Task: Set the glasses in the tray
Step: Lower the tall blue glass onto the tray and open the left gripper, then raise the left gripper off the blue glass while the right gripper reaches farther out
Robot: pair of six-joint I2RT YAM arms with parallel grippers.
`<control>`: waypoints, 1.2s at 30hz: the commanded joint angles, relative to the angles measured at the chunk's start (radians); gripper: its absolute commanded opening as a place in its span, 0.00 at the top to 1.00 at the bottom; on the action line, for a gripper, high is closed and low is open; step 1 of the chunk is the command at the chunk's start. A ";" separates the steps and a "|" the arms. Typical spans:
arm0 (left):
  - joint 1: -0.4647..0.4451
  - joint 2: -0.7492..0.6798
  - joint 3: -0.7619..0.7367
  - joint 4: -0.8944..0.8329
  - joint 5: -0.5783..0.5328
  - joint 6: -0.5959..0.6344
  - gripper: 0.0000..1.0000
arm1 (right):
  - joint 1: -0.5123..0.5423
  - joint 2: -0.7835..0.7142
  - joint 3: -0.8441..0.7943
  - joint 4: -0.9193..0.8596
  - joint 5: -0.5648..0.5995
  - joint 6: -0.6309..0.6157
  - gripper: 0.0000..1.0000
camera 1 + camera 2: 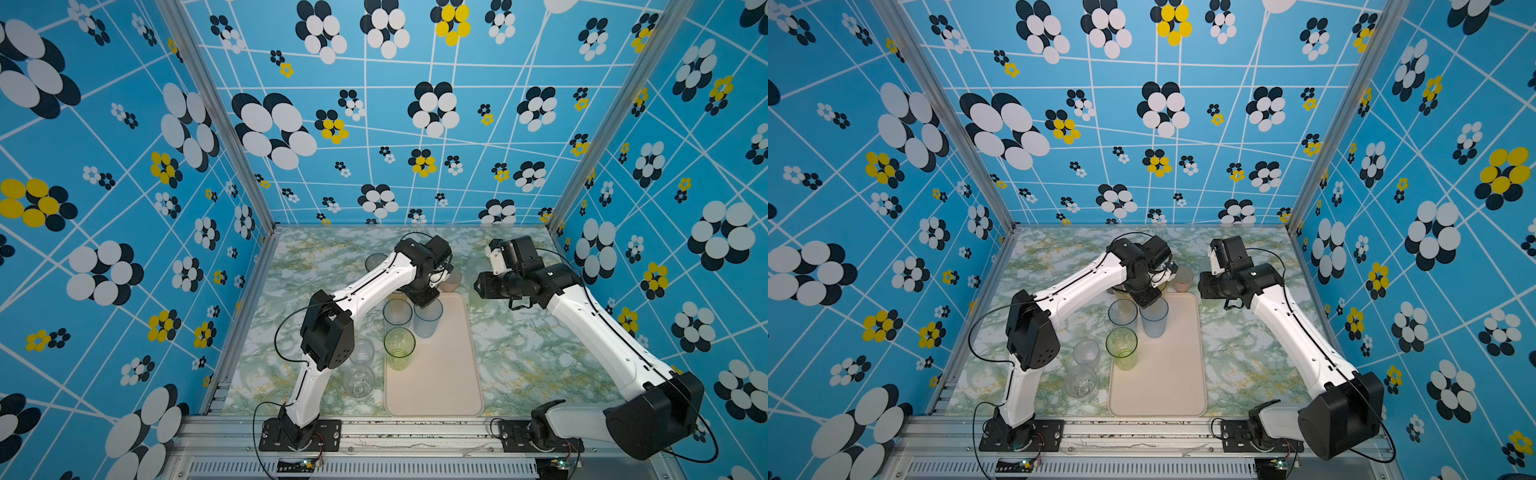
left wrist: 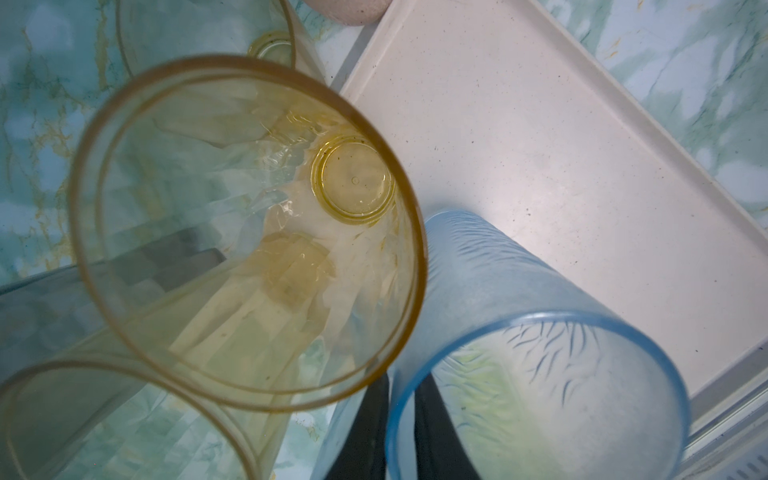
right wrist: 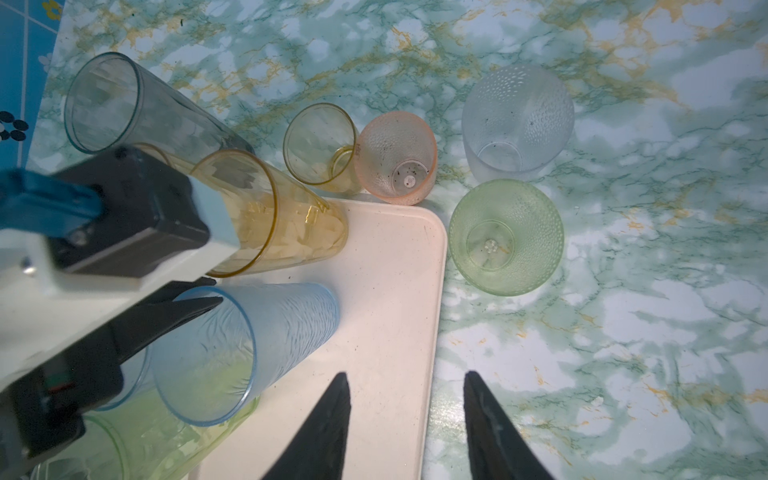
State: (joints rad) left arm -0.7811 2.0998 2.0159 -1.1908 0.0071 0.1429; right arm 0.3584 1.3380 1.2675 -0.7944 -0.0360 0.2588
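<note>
much bare tray [image 1: 440,374], glasses [image 1: 399,349] seemingly bunched along its far-left edge

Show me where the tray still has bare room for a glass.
Bare on the tray: the near half, from the green tumbler to the near rim, and the strip along the right rim beside the blue tumbler. Crowded: the far-left corner, where those and an amber tumbler stand close.

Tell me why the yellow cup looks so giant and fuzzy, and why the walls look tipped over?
In the left wrist view the amber tumbler sits very close to the lens, so it looms huge with a soft rim; the blue tumbler beside it is fuzzy too. In both top views the wide lens likely makes the upright corner posts lean outward.
</note>
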 commanded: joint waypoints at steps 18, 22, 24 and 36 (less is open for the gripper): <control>-0.007 -0.177 0.021 -0.007 -0.056 0.007 0.81 | -0.006 -0.014 -0.003 0.017 -0.013 -0.003 0.52; 0.006 -0.277 -0.016 0.046 -0.056 0.006 0.81 | -0.005 -0.007 0.021 0.011 -0.016 -0.007 0.52; 0.027 -0.348 -0.059 0.091 -0.035 -0.005 0.81 | -0.006 0.002 0.037 0.009 -0.020 -0.012 0.52; 0.388 -0.886 -0.642 0.507 0.059 -0.244 0.77 | 0.081 0.179 0.316 -0.032 -0.066 -0.066 0.53</control>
State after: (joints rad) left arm -0.4492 1.2785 1.4727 -0.8024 0.0235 -0.0166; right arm 0.3996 1.4597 1.5059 -0.8017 -0.0883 0.2287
